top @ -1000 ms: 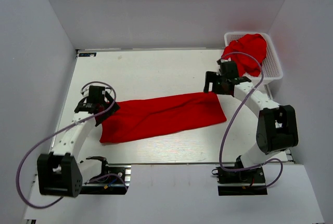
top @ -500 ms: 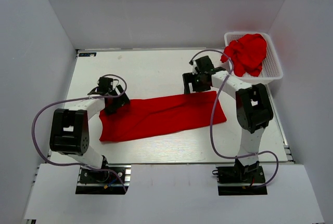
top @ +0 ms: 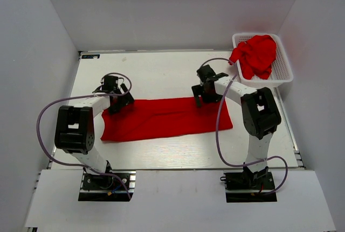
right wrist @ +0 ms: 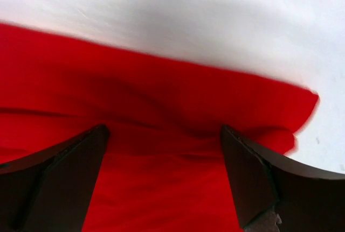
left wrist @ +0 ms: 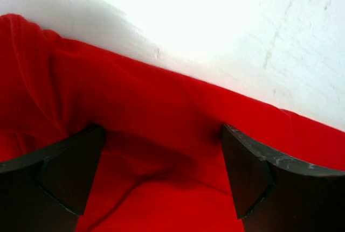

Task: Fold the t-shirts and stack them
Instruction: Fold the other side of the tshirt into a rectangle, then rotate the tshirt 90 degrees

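- Left gripper (top: 116, 103) stands spread wide, its fingers (left wrist: 64, 175) set down at the far edge of the t-shirt (top: 167, 116) near its left end, with nothing pinched.
- Right gripper (top: 206, 98) is spread just as wide at the same edge, near the right corner.
- That shirt lies as a long red band across the middle of the table (top: 156, 73).
- Open jaws at both ends of one edge suggest a two-handed pinch, probably to lift and fold that edge over.
- More red shirts (top: 256, 54) are heaped in the basket (top: 285, 69) at the far right, likely waiting their turn.
- Both arms reach forward with bent elbows and wrists tipped down onto the cloth.
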Controlling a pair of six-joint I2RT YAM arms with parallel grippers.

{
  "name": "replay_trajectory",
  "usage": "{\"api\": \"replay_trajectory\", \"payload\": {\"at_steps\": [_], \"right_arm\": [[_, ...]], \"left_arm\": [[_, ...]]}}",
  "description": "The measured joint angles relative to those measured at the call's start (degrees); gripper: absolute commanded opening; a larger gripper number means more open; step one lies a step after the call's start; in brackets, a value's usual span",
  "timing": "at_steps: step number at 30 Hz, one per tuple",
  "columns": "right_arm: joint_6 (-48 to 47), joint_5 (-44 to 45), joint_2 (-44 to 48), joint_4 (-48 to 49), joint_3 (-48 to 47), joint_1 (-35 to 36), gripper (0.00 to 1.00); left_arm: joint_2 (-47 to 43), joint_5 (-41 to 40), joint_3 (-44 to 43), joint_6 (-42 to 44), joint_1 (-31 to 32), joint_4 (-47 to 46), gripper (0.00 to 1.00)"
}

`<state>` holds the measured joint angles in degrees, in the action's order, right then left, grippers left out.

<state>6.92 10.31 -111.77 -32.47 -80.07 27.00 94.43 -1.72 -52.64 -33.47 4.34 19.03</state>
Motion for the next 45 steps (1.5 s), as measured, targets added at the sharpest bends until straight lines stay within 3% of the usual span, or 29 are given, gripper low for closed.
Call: {"api": "replay_trajectory", "payload": {"at_steps": [13, 20, 24, 28, 35, 41, 45], "right_arm": [[10.71, 8.90, 17.86, -13.62, 17.20, -0.48, 0.90], [10.12, 2.64, 20.41, -5.99, 17.00, -0.74, 0.90], [7.69, -6.45, 18.36, 5.60, 16.57, -0.74, 0.90], [6.14, -14.84, 10.58, 15.82, 15.26, -0.74, 0.90], [3.87, -27.54, 8.15, 24.59, 18.58, -0.57, 0.90], [-0.07, -40.37, 18.49, 26.43, 32.63, 6.38, 0.90], [-5.38, -46.88, 18.34, 26.86, 33.05, 12.79, 0.90]], "left_arm": [[5.38, -4.76, -5.73, 0.59, 0.00, 0.28, 1.00], [11.52, -5.90, -13.09, 3.06, -0.09, 1.29, 1.00], [18.51, -6.01, -22.67, 4.57, -0.15, 2.75, 1.00], [26.10, -4.90, -33.40, 5.92, -0.15, 2.75, 1.00], [47.28, 4.70, -64.26, 8.52, -0.50, -0.94, 1.00], [66.71, 21.44, -87.06, 3.45, 1.01, -17.55, 1.00], [72.89, 23.37, -90.68, -1.73, 4.90, -32.30, 1.00]]}}
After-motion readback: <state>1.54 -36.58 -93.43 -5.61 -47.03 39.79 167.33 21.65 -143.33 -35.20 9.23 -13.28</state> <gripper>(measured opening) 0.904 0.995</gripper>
